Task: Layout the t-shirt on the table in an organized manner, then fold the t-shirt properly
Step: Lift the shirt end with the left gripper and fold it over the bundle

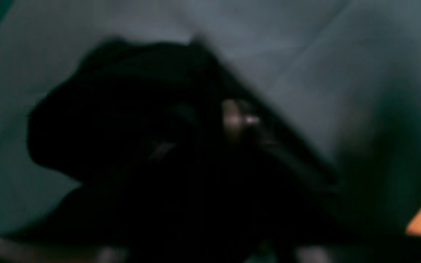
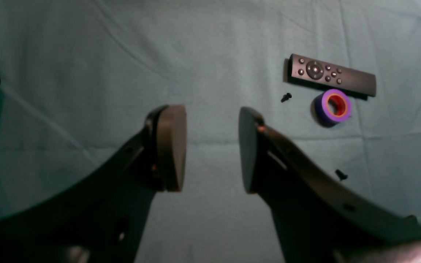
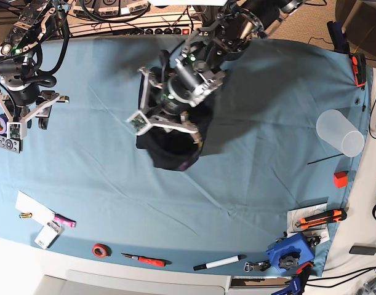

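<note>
Left gripper (image 3: 166,120) raised high at bunched black fabric t-shirt (image 3: 169,147) mid light-blue cloth surface (image 3: 268,160), jaw state unclear, right gripper (image 2: 212,146) apart, far left.

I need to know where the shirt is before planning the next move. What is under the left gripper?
The crumpled black t-shirt lies under the left gripper on the blue table. Its print and tag are hidden in the folds.

Left wrist view blurred, dim, base bright
</note>
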Available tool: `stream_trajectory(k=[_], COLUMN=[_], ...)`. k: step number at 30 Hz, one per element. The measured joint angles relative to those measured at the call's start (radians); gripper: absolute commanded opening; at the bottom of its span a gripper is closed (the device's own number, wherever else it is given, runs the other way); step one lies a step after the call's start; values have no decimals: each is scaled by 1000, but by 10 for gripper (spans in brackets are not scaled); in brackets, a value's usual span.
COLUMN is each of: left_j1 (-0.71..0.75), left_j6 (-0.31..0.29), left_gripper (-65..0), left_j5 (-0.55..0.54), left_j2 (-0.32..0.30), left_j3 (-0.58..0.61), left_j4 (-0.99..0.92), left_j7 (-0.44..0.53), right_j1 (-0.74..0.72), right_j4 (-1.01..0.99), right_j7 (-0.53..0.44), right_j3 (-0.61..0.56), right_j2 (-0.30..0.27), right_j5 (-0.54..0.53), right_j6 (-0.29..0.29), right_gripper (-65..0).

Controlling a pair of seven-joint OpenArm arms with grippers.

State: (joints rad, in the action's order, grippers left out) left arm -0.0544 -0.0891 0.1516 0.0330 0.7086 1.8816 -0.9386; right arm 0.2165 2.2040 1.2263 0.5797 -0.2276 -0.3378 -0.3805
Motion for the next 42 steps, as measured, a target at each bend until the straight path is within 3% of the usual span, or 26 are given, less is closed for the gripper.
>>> stream_trajectory(k=[5,7,12,15,17,20,24,28,34,38,42], left_j1=[-38,-52,-51,-43,-44,-49,-99,-215,-290,-282,-285], left_j6=[-3,0,130,206,286,299,234,229,-86,-182,-267], left_gripper=[-388,-389,-389,-390,-390,-390,-390,-390,-390,-390,-390], left_j5=[49,87,224,325,362,335,242,178,-129,-237,-423], left_j2=[23,22,23,22,21,8,6,6,8,8,8], left_j3=[4,3,3,3,-6,-65,-221,-380,-501,-501,-501], left_j4=[2,11,95,162,182,150,-23,-188,-386,-425,-422], left_j7=[-3,-65,-132,-127,-72,-19,17,20,1,-35,-196], right_j1=[0,0,0,0,0,0,0,0,0,0,0], right_j4=[0,0,0,0,0,0,0,0,0,0,0], right_j7=[0,0,0,-2,-2,-4,-5,-4,-4,-5,-5], right_j3=[0,0,0,0,0,0,0,0,0,0,0], right_j2=[0,0,0,0,0,0,0,0,0,0,0], right_j5=[0,0,0,0,0,0,-1,-1,-1,-1,-1], right_j6=[0,0,0,0,0,0,0,0,0,0,0], right_gripper=[-412,-412,-412,-412,-412,-412,-412,-412,-412,-412,-412])
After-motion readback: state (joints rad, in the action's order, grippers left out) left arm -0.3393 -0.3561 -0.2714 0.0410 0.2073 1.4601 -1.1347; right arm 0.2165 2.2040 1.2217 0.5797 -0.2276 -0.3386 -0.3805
